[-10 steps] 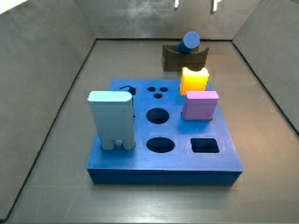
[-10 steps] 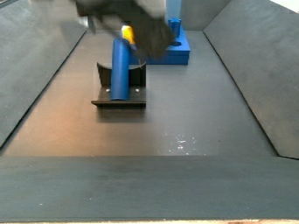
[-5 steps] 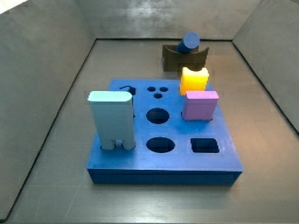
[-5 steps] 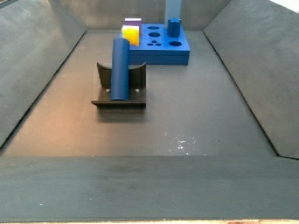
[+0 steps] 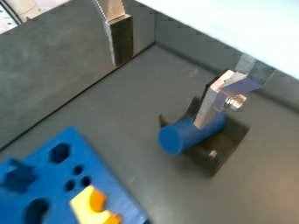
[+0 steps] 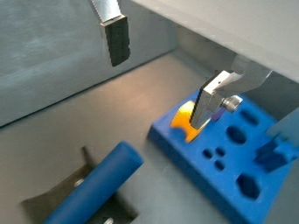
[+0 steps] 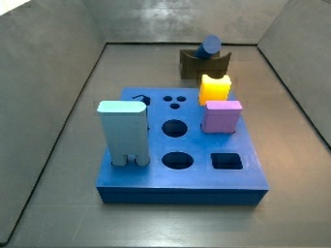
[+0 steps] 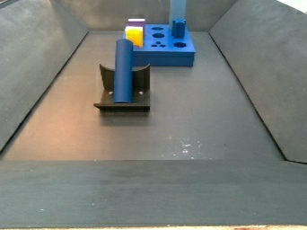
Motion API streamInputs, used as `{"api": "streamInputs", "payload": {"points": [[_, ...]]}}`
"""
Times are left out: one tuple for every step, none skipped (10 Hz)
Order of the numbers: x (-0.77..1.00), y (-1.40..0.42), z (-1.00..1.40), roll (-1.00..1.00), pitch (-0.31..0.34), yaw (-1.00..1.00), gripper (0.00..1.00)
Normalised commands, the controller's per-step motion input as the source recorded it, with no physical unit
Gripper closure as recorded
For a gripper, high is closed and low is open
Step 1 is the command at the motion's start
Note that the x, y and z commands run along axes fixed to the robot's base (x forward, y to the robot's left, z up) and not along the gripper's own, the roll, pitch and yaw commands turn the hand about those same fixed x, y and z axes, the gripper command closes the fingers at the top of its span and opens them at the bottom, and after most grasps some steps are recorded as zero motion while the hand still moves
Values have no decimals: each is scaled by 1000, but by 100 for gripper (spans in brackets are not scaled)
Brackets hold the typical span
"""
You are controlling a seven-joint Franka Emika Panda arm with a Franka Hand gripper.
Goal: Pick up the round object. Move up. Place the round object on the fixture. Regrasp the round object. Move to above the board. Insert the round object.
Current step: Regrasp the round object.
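The round object, a medium-blue cylinder peg [image 7: 211, 46], rests in the notch of the dark fixture [image 7: 195, 66] behind the board [image 7: 195, 179]. It also shows in a side view [image 8: 124, 67] on the fixture [image 8: 124, 101]. My gripper [image 5: 163, 83] is open and empty, well above the floor and apart from the peg [image 5: 187, 133], with the fixture [image 5: 222, 149] below. In a wrist view the gripper [image 6: 160, 87] hangs above the peg [image 6: 100, 179] and the board [image 6: 233, 166]. The gripper is out of both side views.
On the board stand a tall light-blue block [image 7: 122, 131], a yellow block [image 7: 216, 87] and a pink block [image 7: 223, 116]. Several round holes and a square hole [image 7: 226, 162] are open. Grey walls [image 8: 36, 81] enclose the floor.
The gripper, which was already open well above the peg a second ago, has risen out of both side views. The peg stays on the fixture.
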Motion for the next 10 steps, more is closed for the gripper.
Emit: {"api": "streamInputs", "payload": {"points": [[-4,-17,8,1000,-11,15,0],[-3,-15,7,1000,-13,16,0],[-4,-17,5,1000,-10,17,0],[-4,-19,5,1000,-8,18,0],[9,-16,9,1000,3,20,0],[21,-21,1,1000,9,21,0],[29,-27,-4,1000,19,23,0],[39,-26,-2,1000,25,25,0],[56,-29,-2,1000,48,32,0],[64,-34,1,1000,59,35,0]]}}
